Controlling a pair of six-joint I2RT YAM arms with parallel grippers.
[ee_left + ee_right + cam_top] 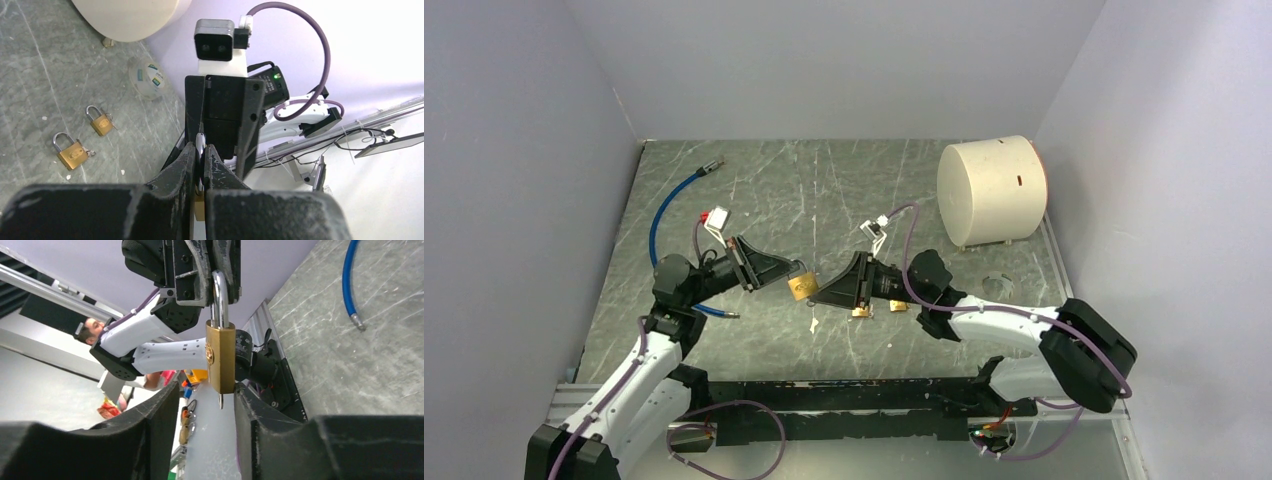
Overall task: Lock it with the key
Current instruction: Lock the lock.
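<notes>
A brass padlock (pixel 801 287) hangs in the air between the two arms. My left gripper (pixel 776 276) is shut on its silver shackle (pixel 220 292), which shows as a thin bright strip between the fingers (pixel 200 145). In the right wrist view the lock's body (pixel 220 357) hangs down, and a small silver key (pixel 220 401) sticks out of its underside. My right gripper (pixel 207 407) stands open around the key. The right finger (pixel 250 407) is close beside the lock's lower corner, and the left finger stands well apart.
Two more brass padlocks (pixel 72 154) (pixel 101 124) lie on the grey table under the right arm. A large white cylinder (pixel 991 190) lies at the back right, with a tape roll (pixel 997 285) in front of it. A blue cable (pixel 664 210) curves at the back left.
</notes>
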